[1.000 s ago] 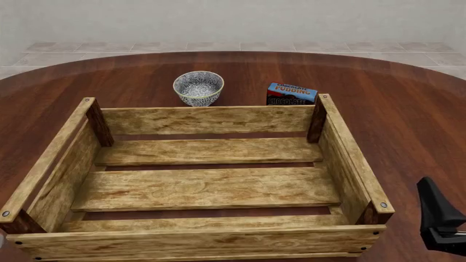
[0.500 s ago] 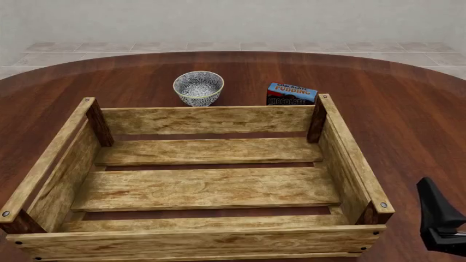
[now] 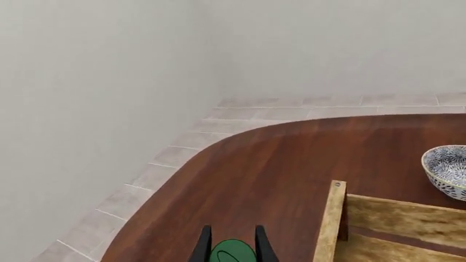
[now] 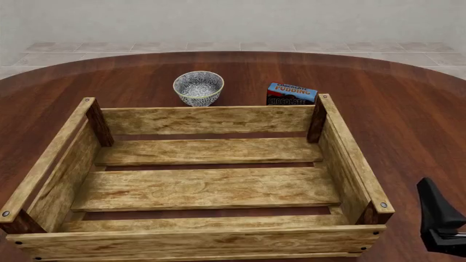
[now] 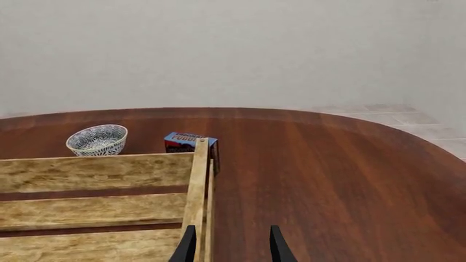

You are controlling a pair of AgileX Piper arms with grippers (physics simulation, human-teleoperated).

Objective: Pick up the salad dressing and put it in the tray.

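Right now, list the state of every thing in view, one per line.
Dark green bottle cap: between the left gripper fingers, gripped.
Light-wood slatted crate: upright, nothing inside.
Patterned white bowl: upright, looks empty, beyond the crate.
Blue-and-dark pudding box: standing behind the crate's far right corner.
Right gripper: open, holding nothing.

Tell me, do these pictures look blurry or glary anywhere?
Front view: evenly lit and sharp, the tray throws only faint shadows. Left wrist view: crisp too, green bottle cap cut off at the edge. Right wrist view: soft sheen on the table, no harsh glare.

bowl [image 4: 198, 87] and box [image 4: 291, 94] behind tray [image 4: 207, 121]
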